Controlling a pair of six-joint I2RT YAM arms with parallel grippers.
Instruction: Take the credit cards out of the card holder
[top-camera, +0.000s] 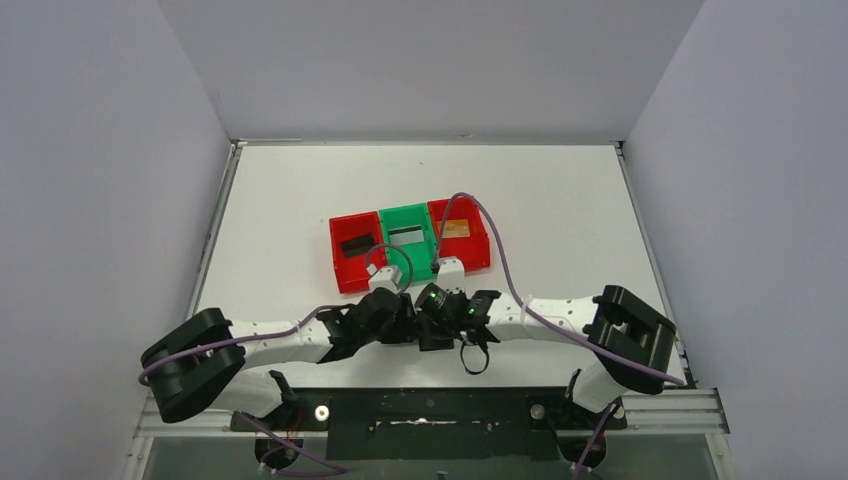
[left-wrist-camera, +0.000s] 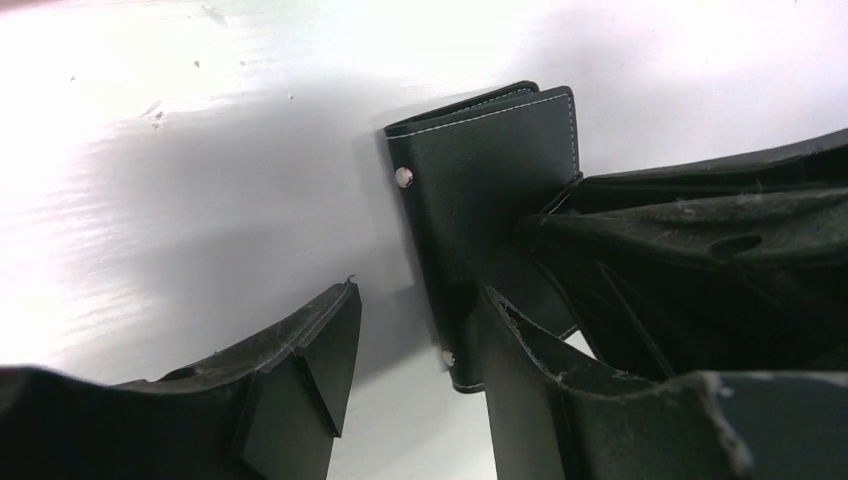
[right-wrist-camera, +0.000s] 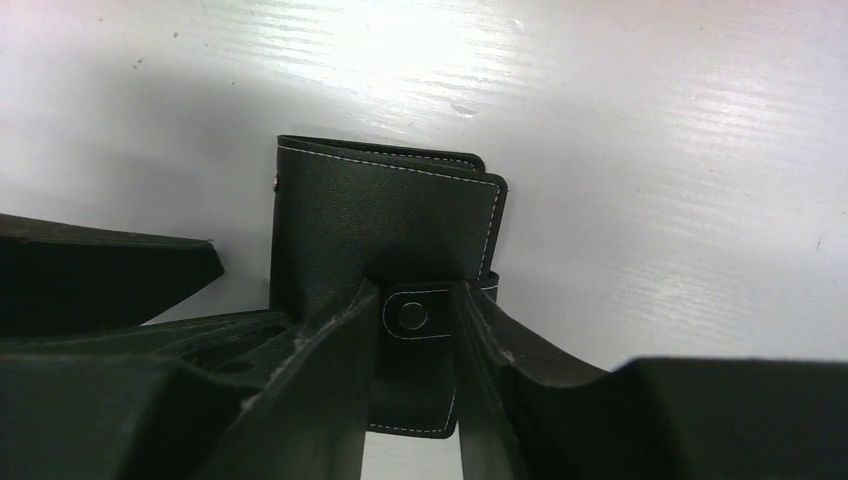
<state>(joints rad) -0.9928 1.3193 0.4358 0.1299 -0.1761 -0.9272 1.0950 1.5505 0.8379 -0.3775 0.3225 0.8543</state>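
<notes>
The card holder (left-wrist-camera: 480, 170), a closed black wallet with white stitching, lies flat on the white table. My right gripper (right-wrist-camera: 417, 290) is closing over its snap tab (right-wrist-camera: 412, 318), one finger on each side. My left gripper (left-wrist-camera: 420, 290) stands open over the holder's studded edge, which lies close to its right finger while the left finger is well apart. In the top view both grippers (top-camera: 400, 320) (top-camera: 437, 322) meet near the table's front and hide the holder. The credit cards lie in the bins: black (top-camera: 356, 244), silver-grey (top-camera: 406, 236), orange-gold (top-camera: 456, 229).
Three joined bins stand mid-table just beyond the grippers: a red bin (top-camera: 335, 262) on the left, a green bin (top-camera: 404, 213) in the middle, a red bin (top-camera: 483, 247) on the right. Walls enclose the table on three sides. A purple cable arches over the right bin.
</notes>
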